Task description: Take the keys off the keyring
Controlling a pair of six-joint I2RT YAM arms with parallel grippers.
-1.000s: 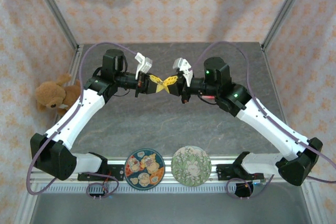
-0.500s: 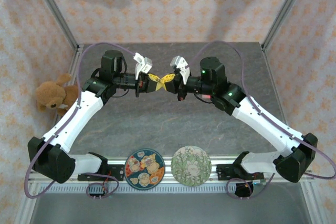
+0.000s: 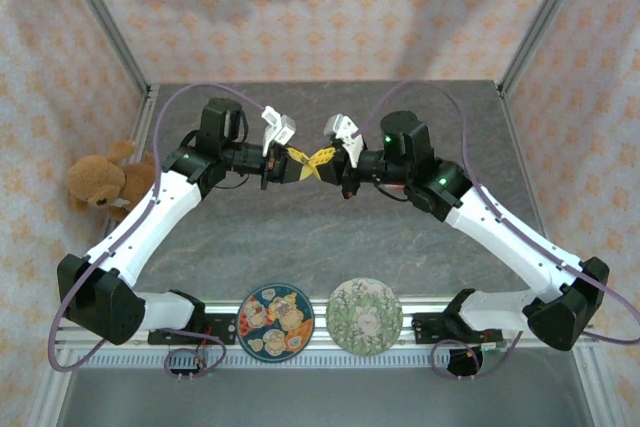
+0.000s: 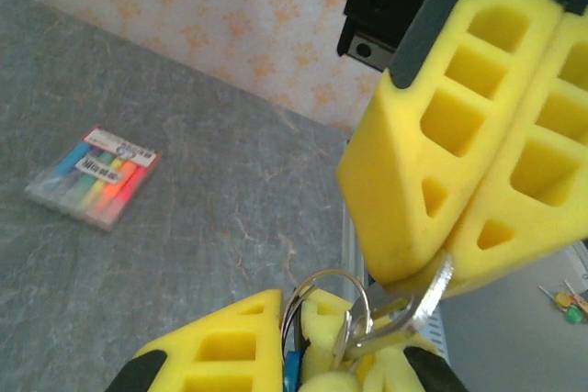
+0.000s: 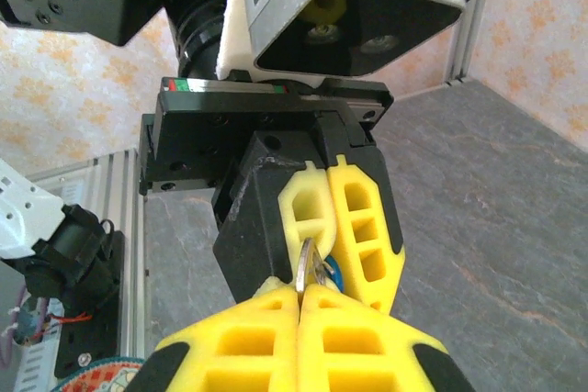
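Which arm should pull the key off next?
Right, probably: right gripper is shut on the silver metal key, while left gripper, shut on the thin silver wire keyring, just anchors it.

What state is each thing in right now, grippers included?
left gripper: shut on keyring
right gripper: shut on key
keyring: clamped in the left gripper, raised off the table
key: pinched by the right gripper, seemingly attached to the keyring
marker pack: lying flat on the table
teddy bear: slumped at the table's left edge
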